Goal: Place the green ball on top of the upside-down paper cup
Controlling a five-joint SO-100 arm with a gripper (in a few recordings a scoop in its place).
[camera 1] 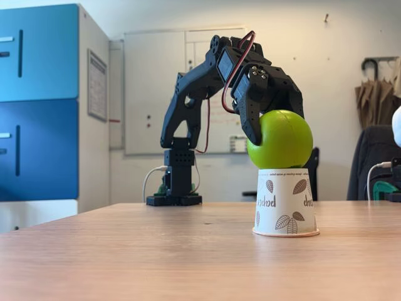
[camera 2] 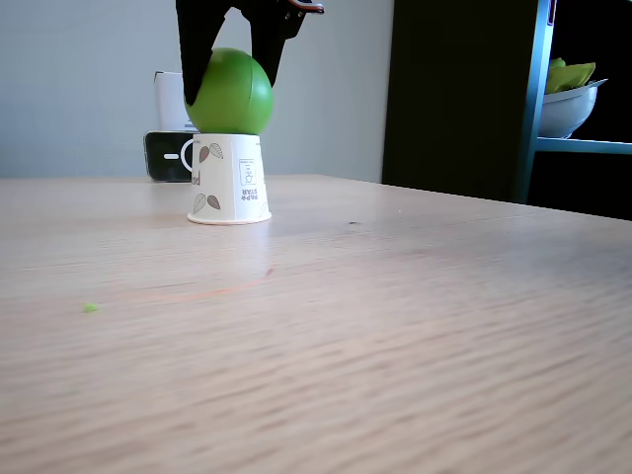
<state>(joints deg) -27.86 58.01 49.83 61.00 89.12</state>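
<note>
the ball [camera 1: 282, 141] is matte lime green. under it the cup [camera 1: 286, 202] is white, printed with brown-grey leaves and lettering, with a pinkish rim. the tool [camera 1: 276, 128] around the ball is black. the surface [camera 1: 125, 257] is pale wood grain.

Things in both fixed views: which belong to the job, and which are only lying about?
Job:
- green ball, resting on the cup, the hand around it
- paper cup, upside down

Lying about:
- white bowl on the shelf
- green speck on the table
</note>
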